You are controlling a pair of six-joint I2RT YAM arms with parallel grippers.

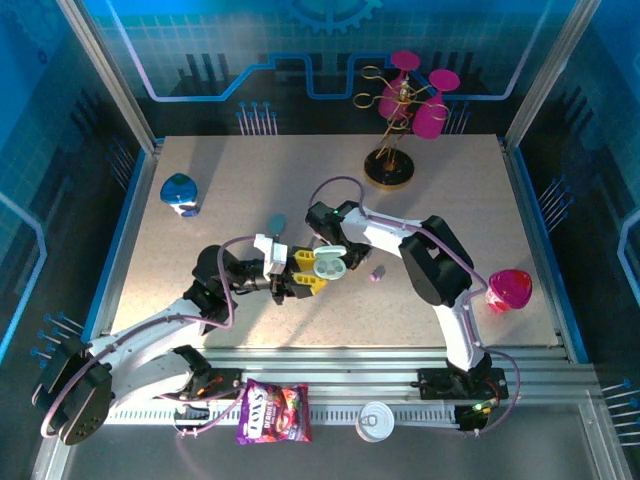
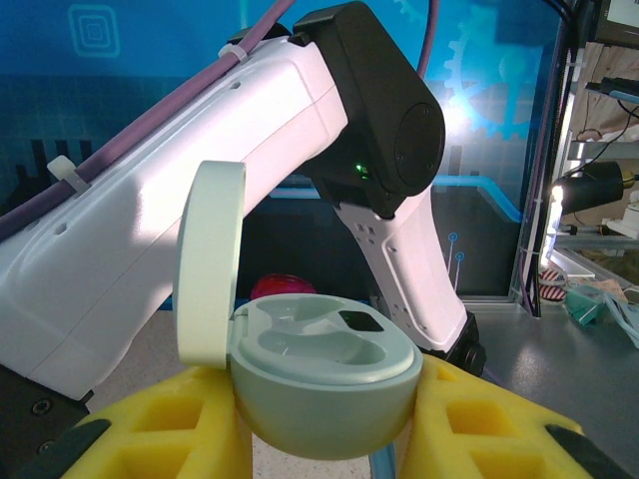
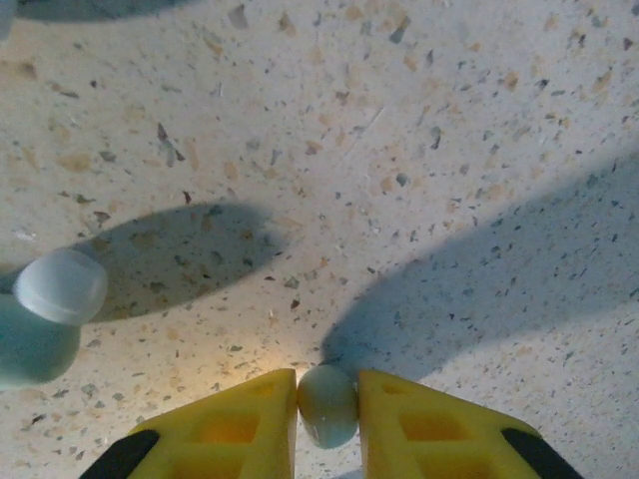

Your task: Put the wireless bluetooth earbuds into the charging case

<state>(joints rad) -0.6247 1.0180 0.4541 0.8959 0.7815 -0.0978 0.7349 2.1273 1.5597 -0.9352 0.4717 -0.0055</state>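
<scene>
Robot lab cell: aluminium frame (image 1: 112,72), blue circuit-print walls (image 1: 180,40).

- Smooth mint plastic with a soft satin sheen: the case (image 2: 319,394) clamped in the left pincer (image 2: 324,434), and its lid (image 2: 210,269).
- Matt yellow plastic, faintly grainy: the fingers (image 2: 165,424) of both pincers, with dull black patches near the base.
- Smooth pale plastic with a gentle shine: the earbud (image 3: 327,409) pinched in the right pincer (image 3: 327,384).
- Matt, stone-like and speckled, finely rough: the table (image 3: 419,150) under the right pincer.
- Glossy white plastic shell with a smooth black joint cap: the arm (image 2: 200,190) beyond the left pincer.
- Smooth purple sheath: the cable (image 2: 120,150) along that arm.
</scene>
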